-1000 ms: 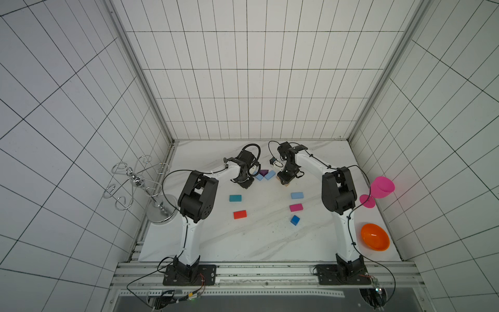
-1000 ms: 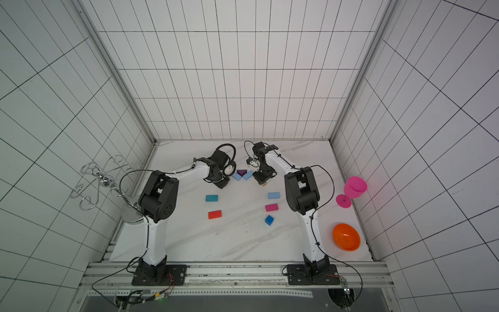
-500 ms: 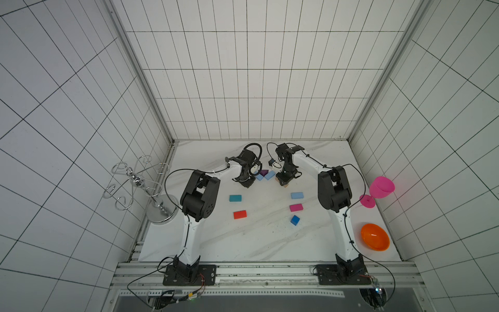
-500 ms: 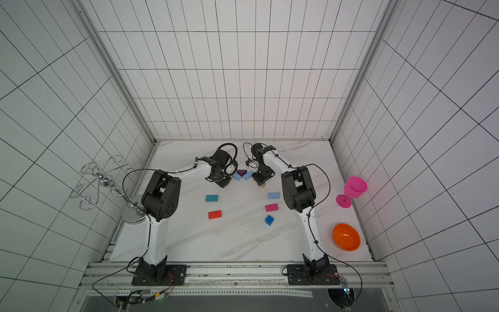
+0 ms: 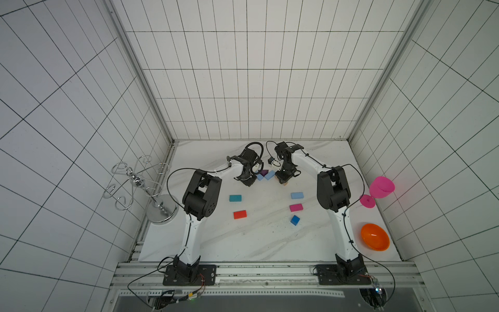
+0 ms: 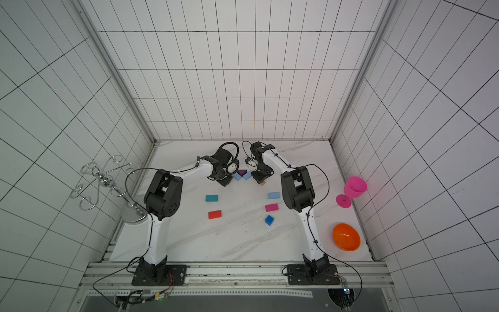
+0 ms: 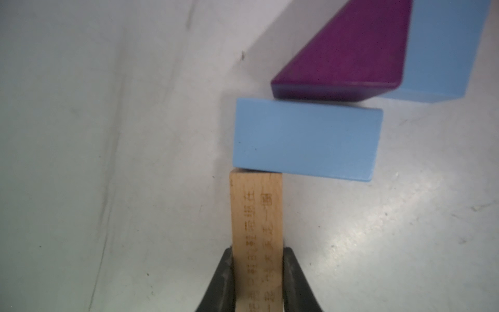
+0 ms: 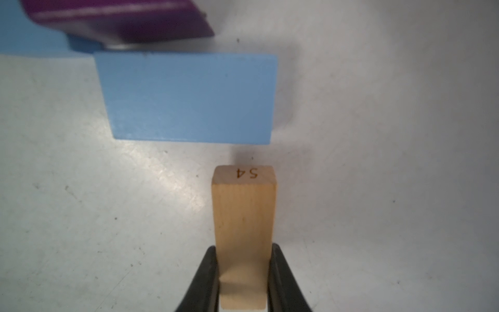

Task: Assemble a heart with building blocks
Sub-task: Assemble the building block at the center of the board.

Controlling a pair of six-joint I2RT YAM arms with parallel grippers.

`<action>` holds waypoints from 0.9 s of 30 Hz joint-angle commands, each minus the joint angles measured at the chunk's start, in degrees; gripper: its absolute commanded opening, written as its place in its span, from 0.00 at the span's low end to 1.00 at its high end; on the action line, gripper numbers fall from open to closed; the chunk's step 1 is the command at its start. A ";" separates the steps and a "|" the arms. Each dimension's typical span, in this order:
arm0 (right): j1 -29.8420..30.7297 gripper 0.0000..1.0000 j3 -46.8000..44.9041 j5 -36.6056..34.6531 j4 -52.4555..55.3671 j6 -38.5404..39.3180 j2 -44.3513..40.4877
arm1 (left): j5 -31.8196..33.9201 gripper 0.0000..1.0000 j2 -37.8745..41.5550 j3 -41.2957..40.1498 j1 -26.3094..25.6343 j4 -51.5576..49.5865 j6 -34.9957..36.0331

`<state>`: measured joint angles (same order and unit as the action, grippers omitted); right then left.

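the left end effector (image 7: 256,252) is clamped on a tan block (image 7: 256,210) whose end touches the left light blue brick (image 7: 307,140), and the right end effector (image 8: 244,248) grips a second tan block (image 8: 244,210) just short of the right light blue brick (image 8: 189,100). both bricks sit against the purple wedge (image 5: 264,171) in the upper middle of the table (image 5: 243,243). the teal brick (image 5: 235,198), red brick (image 5: 239,214), pink brick (image 5: 296,207) and blue cube (image 5: 295,220) lie apart lower in frame.

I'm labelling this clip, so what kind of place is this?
Probably a robot lab test cell: white tiled walls enclose a marble-look tabletop, and a left arm and right arm are bolted to a metal rail at its front.
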<state>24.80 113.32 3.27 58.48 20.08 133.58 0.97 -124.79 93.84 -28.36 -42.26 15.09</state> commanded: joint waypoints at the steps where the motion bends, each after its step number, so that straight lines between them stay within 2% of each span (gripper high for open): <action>1: 0.43 0.00 2.28 -0.48 1.56 -0.65 1.93 | -0.87 0.22 -2.38 0.99 -0.22 -0.08 1.44; 27: 0.43 0.02 5.43 0.70 2.87 -1.68 5.20 | -0.73 0.24 -2.07 -0.04 0.36 -0.10 1.92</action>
<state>24.80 117.01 3.31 59.42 18.85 136.35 0.78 -125.25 94.50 -28.29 -42.26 15.57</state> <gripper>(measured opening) 0.250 0.240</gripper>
